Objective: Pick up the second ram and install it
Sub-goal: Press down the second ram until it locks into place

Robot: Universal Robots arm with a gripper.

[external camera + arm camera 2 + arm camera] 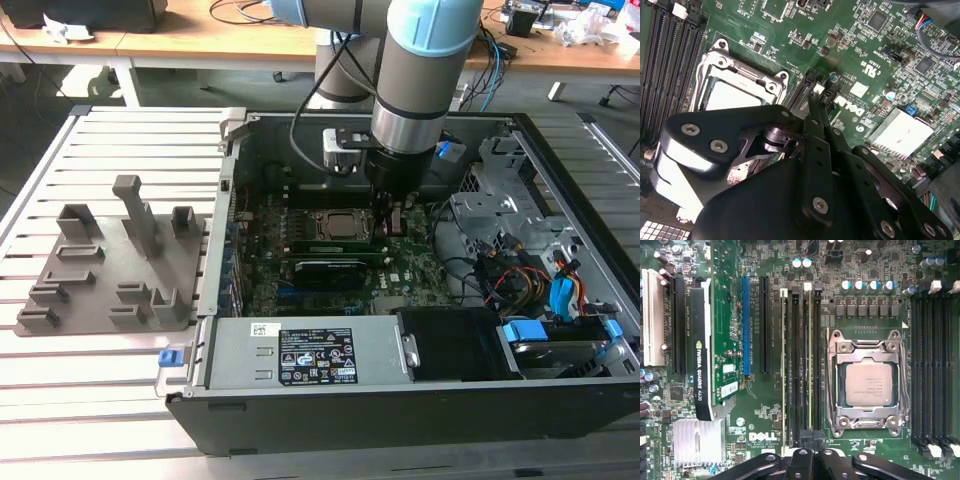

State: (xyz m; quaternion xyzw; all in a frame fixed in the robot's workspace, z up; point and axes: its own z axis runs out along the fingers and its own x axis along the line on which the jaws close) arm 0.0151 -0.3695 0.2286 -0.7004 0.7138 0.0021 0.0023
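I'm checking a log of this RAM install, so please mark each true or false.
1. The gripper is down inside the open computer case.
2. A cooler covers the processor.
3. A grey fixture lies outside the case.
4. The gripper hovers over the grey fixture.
1. True: the gripper is down inside the open computer case, over the motherboard.
2. False: the processor lies bare in its metal frame.
3. True: the grey fixture lies on the slatted table, on the exterior view's left of the case.
4. False: the gripper is at the memory slots beside the processor.
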